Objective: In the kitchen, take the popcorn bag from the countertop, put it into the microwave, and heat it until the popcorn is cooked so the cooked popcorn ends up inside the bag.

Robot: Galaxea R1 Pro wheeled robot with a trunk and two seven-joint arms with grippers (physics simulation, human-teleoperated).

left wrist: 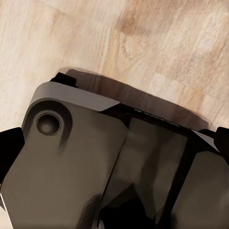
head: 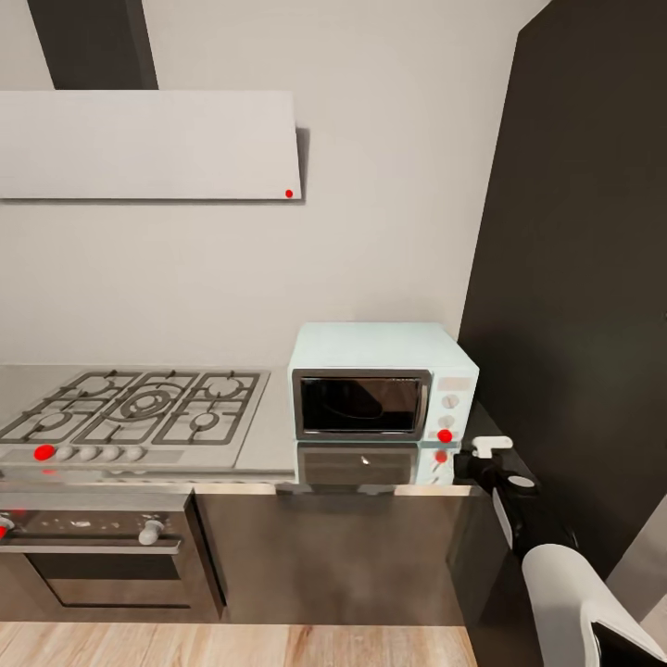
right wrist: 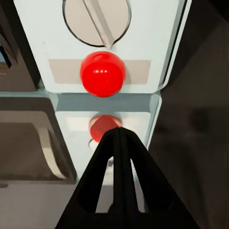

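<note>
The pale-blue microwave [head: 382, 384] stands on the pale grey glossy countertop [head: 278, 468] against the wall, its dark glass door closed. My right gripper [head: 470, 456] is shut and empty, level with the counter's front edge, just right of the panel's red dot [head: 445, 435]. In the right wrist view the shut fingertips [right wrist: 119, 136] point at that red dot [right wrist: 102, 73], a short gap away, with a dial [right wrist: 97, 21] above it. My left gripper [left wrist: 114, 143] hangs low and open, dark fingertips [left wrist: 10, 150] at the picture's edges. The popcorn bag and popcorn are out of view.
A steel gas hob [head: 139, 408] with knobs lies left of the microwave, a built-in oven [head: 93, 551] beneath it. A tall dark cabinet [head: 574, 278] stands right of the microwave. A pale hood [head: 148, 144] hangs above. My grey base [left wrist: 71, 162] rests on wood floor [left wrist: 157, 43].
</note>
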